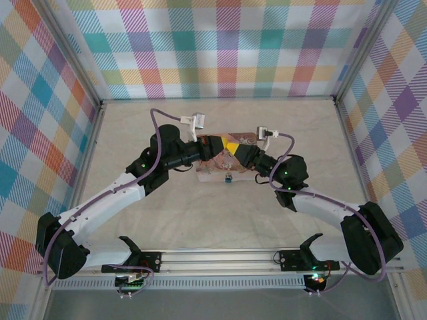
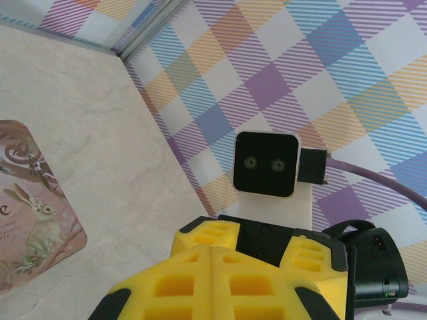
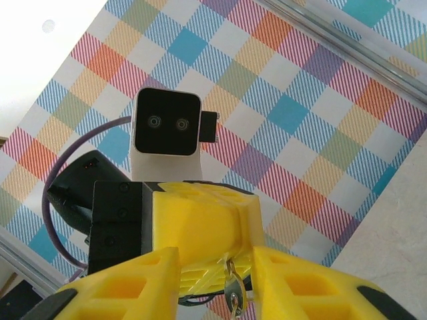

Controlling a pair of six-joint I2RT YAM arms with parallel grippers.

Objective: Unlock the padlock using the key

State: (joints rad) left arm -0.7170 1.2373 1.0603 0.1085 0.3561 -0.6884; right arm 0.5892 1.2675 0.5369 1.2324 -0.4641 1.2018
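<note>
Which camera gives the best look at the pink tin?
The left wrist camera: the tin lies at its left edge, near enough to make out the rabbit on its lid. In the top view the tin is small and mostly covered, with pink edges showing.

Left arm (image 1: 113, 197) and right arm (image 1: 327, 207) bent inward at the elbows, wrists converging. Left gripper (image 1: 222, 143) and right gripper (image 1: 237, 152) meet tip to tip. Left jaws closed, pads seam to seam. Right jaws parted, with the left gripper's tips just ahead of the gap. Left wrist camera (image 3: 167, 123) and right wrist camera (image 2: 265, 164) face each other.
</note>
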